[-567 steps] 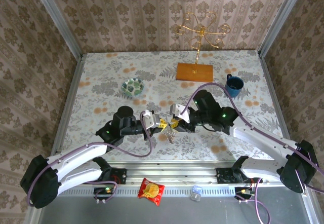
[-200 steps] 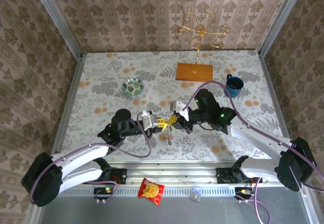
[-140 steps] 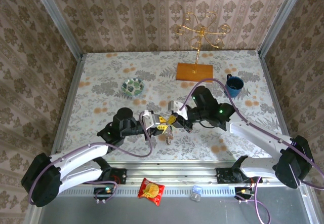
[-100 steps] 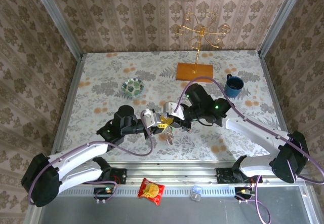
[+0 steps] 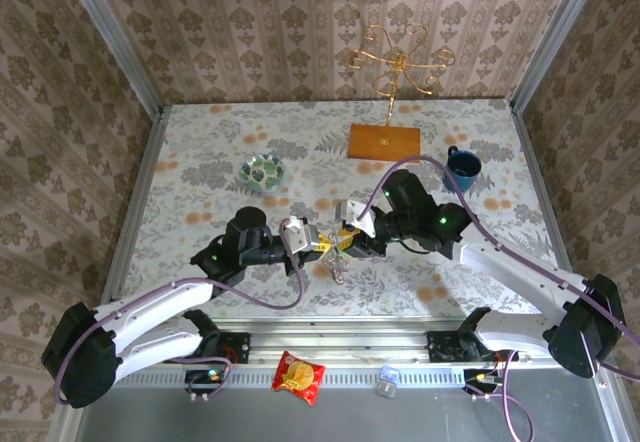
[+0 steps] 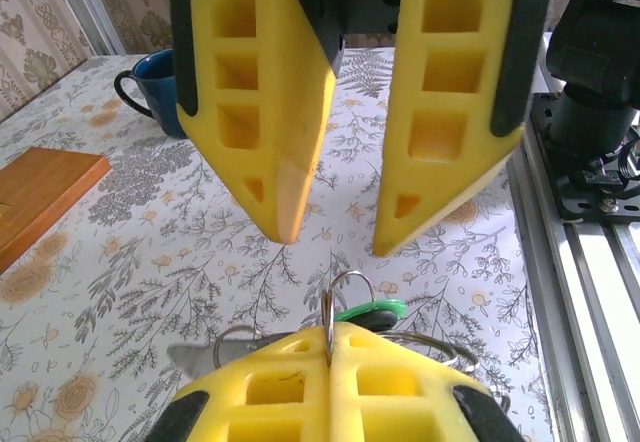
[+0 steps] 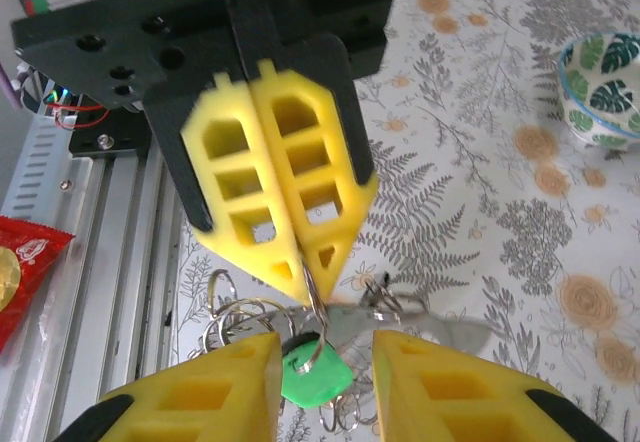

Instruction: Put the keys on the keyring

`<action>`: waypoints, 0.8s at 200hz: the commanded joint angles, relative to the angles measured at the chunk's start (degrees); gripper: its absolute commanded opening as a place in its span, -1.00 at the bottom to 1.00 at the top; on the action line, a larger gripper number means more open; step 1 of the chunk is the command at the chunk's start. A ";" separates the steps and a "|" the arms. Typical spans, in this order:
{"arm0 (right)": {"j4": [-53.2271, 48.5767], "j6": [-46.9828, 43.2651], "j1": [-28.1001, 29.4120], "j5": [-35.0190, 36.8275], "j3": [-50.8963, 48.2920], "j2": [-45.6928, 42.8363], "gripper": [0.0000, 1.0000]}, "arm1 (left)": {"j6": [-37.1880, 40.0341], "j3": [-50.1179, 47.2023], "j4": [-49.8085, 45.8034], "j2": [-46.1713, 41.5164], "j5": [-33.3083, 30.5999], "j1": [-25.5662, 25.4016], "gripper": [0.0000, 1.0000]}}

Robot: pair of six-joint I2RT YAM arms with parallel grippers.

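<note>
My left gripper (image 6: 330, 327) is shut on a thin metal keyring (image 6: 345, 290), which stands up edge-on between its yellow pads. A green-headed key (image 7: 320, 377) hangs on that ring. A silver key (image 7: 440, 327), blurred, and a bunch of loose wire rings (image 7: 235, 317) hang with it. My right gripper (image 7: 325, 347) faces the left gripper (image 7: 308, 274) tip to tip. It is open, its fingers either side of the green key head and touching nothing. From above, left gripper (image 5: 322, 245) and right gripper (image 5: 346, 244) meet mid-table, with the keys (image 5: 338, 268) below them.
A patterned bowl (image 5: 262, 172) sits at the back left. A blue mug (image 5: 462, 167) stands at the back right, beside a wooden base (image 5: 385, 142) with a gold wire stand (image 5: 398, 62). A red packet (image 5: 299, 376) lies on the metal rail (image 5: 360, 342) at the near edge.
My right gripper was partly open beside the left one; it has opened a little wider. The left gripper still holds the ring.
</note>
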 commanded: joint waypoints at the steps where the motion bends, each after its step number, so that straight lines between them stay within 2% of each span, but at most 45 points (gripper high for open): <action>1: 4.06 4.28 -0.11 -1.48 -2.35 -0.81 -0.37 | -0.41 -0.62 3.86 -1.10 0.94 0.00 -1.00; 44: 5.03 5.43 -0.12 -1.61 -3.14 -0.10 -0.42 | -0.37 -0.81 4.08 -1.40 0.96 0.01 -1.00; 84: 4.37 5.14 -0.18 -1.78 -2.65 0.20 -0.68 | -0.41 -0.98 4.38 -1.55 1.02 -0.01 -1.00; 137: 3.57 5.40 -0.19 -2.60 -2.06 1.33 -0.57 | -0.41 -1.16 4.81 -1.75 1.09 -0.04 -1.00; 160: 2.34 4.70 -0.18 -2.61 -1.77 1.67 -0.63 | -0.50 -1.33 5.04 -1.97 1.02 -0.03 -1.00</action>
